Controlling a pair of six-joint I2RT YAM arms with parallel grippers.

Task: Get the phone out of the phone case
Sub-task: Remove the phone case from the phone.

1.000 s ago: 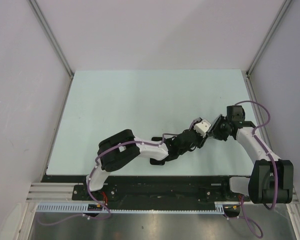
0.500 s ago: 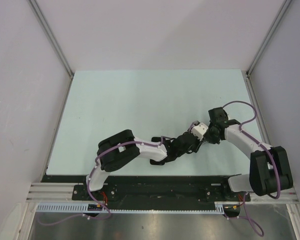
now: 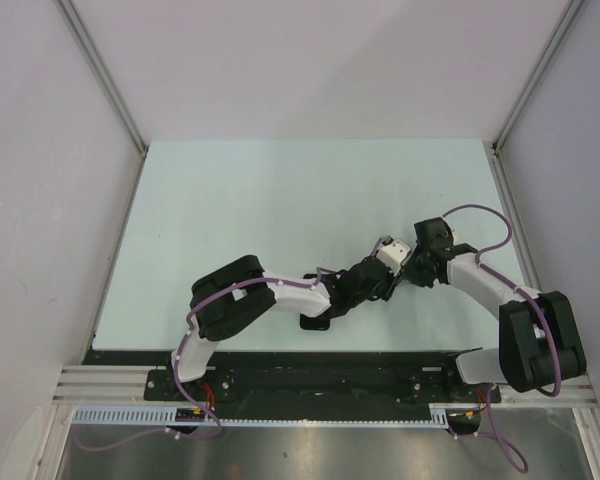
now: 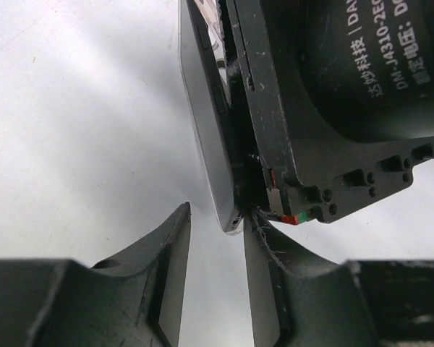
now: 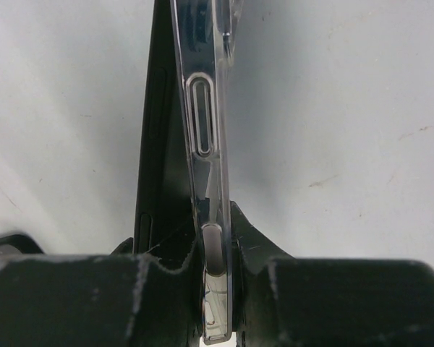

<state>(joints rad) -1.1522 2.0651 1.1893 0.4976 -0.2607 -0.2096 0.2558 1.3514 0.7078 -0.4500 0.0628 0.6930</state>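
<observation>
The two arms meet over the near right part of the table (image 3: 260,210), and the phone (image 4: 202,108) is held up between them, on edge and off the surface. In the top view it is hidden under the wrists.

The right claw (image 5: 213,238) is clamped on the clear case (image 5: 202,108). Its wrist view shows the case edge-on, with the button cover showing, pinched between both fingers near one end. A dark slab (image 5: 153,144) lies against the case's left side. Whether that is the phone's face or part of the other arm, I cannot tell.

The left claw (image 4: 217,217) stands apart. Its fingers (image 4: 166,275) flank the phone's lower corner, which only just reaches between the tips. There is a visible gap on one side, and the other tip is close or perhaps touching. It is not gripping anything.

By my reading, this is the start of the separation step. One claw anchors the case while the other lines up to take the phone. The phone looks mostly seated in the case, though the seam is hard to see.

The next move calls for the left claw to get further onto the phone's end. It should then close on the phone body alone, not on the case lip, and peel or pull it away while the right claw holds firm. With only a corner between the tips, a slip is the main risk.
</observation>
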